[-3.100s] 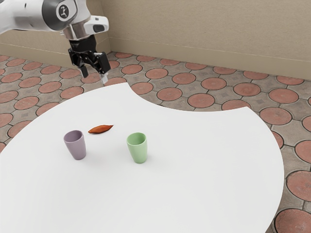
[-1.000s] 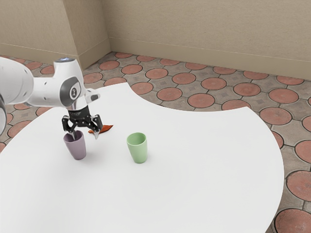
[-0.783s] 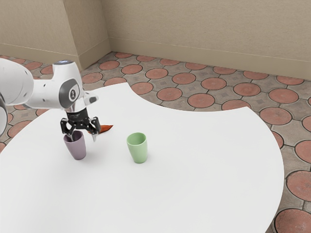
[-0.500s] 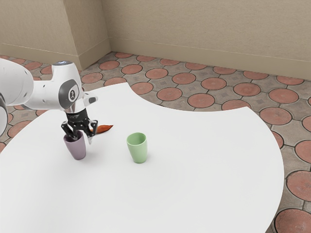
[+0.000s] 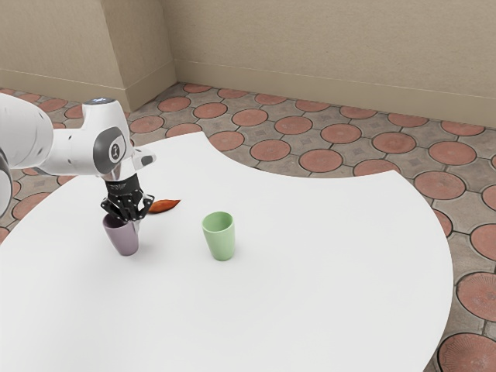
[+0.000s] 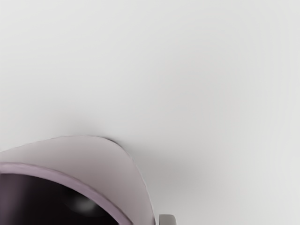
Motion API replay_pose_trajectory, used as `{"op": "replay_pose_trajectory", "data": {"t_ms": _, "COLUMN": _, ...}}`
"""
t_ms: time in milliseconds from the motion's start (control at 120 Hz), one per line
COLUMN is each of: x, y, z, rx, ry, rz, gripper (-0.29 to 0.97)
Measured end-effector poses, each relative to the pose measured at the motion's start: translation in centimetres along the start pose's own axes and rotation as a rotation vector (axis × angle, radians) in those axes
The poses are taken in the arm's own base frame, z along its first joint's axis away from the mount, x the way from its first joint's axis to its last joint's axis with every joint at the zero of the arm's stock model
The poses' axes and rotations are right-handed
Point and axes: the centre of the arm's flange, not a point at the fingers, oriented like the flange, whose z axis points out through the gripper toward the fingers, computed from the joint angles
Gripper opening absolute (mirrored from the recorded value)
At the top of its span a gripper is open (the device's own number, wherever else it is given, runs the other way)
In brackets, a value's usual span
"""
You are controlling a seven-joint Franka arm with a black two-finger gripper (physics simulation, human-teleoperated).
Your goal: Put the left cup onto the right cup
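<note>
The purple cup stands upright on the white table, at the exterior view's left. My gripper sits on its rim on the side facing the green cup, with the fingers drawn together over the cup wall. The green cup stands upright to its right, apart from it. In the wrist view the purple cup lies right under my hand, its dark inside showing, and a grey fingertip peeks out beside its rim.
A small orange-brown leaf-shaped object lies on the table just behind the purple cup, close to my hand. The table's curved edge runs behind it, above a tiled floor. Open tabletop stretches to the right of the green cup.
My hand came down from high above the table's back edge to the purple cup. Over the last second the fingers closed from wide apart onto the cup's rim.
</note>
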Motion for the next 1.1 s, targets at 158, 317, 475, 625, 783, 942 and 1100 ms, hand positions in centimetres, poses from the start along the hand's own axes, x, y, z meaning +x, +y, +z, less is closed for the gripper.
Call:
{"op": "replay_pose_trajectory", "data": {"t_ms": 158, "x": -0.1, "y": 0.4, "z": -0.5, "rx": 0.004, "ry": 0.004, "rz": 0.009, "gripper": -0.10}}
{"op": "replay_pose_trajectory", "data": {"t_ms": 317, "x": -0.3, "y": 1.0, "z": -1.5, "rx": 0.009, "ry": 0.008, "rz": 0.025, "gripper": -0.10}}
{"op": "replay_pose_trajectory", "data": {"t_ms": 475, "x": -0.9, "y": 2.9, "z": -3.5, "rx": 0.013, "ry": 0.020, "rz": 0.065, "gripper": -0.10}}
{"op": "replay_pose_trajectory", "data": {"t_ms": 625, "x": -1.2, "y": 8.8, "z": -8.5, "rx": 0.009, "ry": 0.064, "rz": 0.160, "gripper": -0.10}}
{"op": "replay_pose_trajectory", "data": {"t_ms": 783, "x": -3.0, "y": 14.2, "z": -11.8, "rx": 0.023, "ry": 0.073, "rz": 0.246, "gripper": -0.10}}
{"op": "replay_pose_trajectory", "data": {"t_ms": 942, "x": -5.8, "y": 17.7, "z": -13.7, "rx": 0.041, "ry": 0.061, "rz": 0.301, "gripper": -0.10}}
{"op": "replay_pose_trajectory", "data": {"t_ms": 1100, "x": -7.5, "y": 20.2, "z": -13.8, "rx": 0.045, "ry": 0.042, "rz": 0.327, "gripper": -0.10}}
